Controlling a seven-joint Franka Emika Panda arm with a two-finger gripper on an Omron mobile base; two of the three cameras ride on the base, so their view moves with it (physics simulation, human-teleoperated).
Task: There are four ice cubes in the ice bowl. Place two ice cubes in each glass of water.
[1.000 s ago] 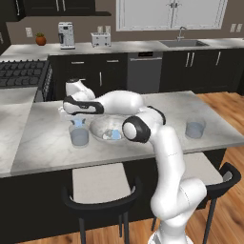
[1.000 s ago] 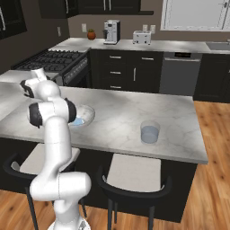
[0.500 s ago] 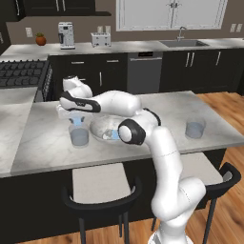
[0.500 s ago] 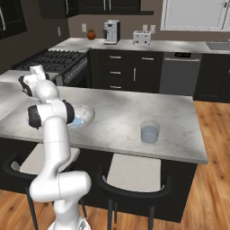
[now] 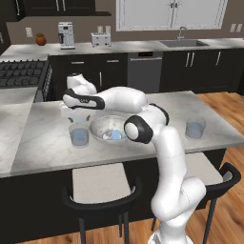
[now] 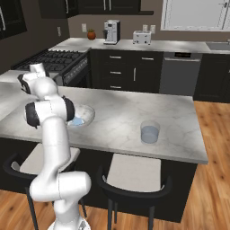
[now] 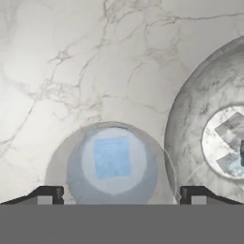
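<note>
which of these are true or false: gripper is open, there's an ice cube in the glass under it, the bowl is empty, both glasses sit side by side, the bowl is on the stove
1. The gripper is open. True.
2. An ice cube lies in the near glass below the gripper. True.
3. The bowl is empty. False: pale cubes lie in it.
4. Both glasses stand side by side. False: the far glass stands well away, on the other side of the bowl.
5. The bowl sits on the stove. False: it sits on the marble counter.

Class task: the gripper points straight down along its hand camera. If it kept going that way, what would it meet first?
Most likely the glass of water directly beneath the open gripper, with an ice cube inside; depth is unclear.
</note>
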